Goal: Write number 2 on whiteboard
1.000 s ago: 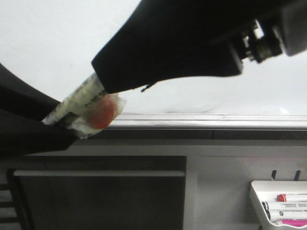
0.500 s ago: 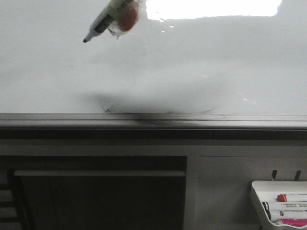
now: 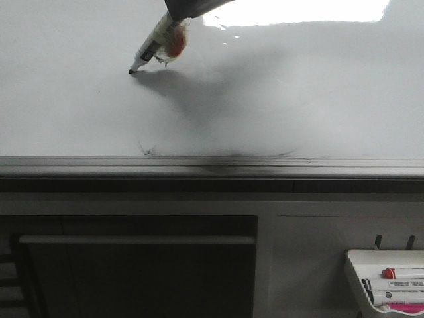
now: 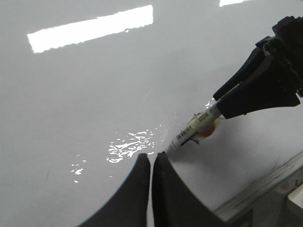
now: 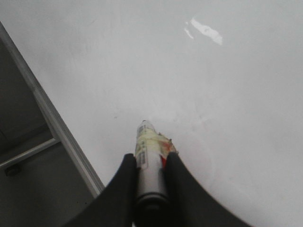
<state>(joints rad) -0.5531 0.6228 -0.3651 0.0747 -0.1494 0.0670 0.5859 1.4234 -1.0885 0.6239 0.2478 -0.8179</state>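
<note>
On the one whiteboard (image 3: 278,99) the right gripper (image 5: 150,177) has its two fingers clamped on one marker (image 3: 154,45) whose tip touches the board, the left gripper (image 4: 151,163) has fingers together, and one tray (image 3: 386,281) holds four markers

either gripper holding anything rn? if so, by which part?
Right gripper holds the marker by the rear of its barrel, tip toward the whiteboard. Left gripper is shut with nothing between its fingers.
</note>
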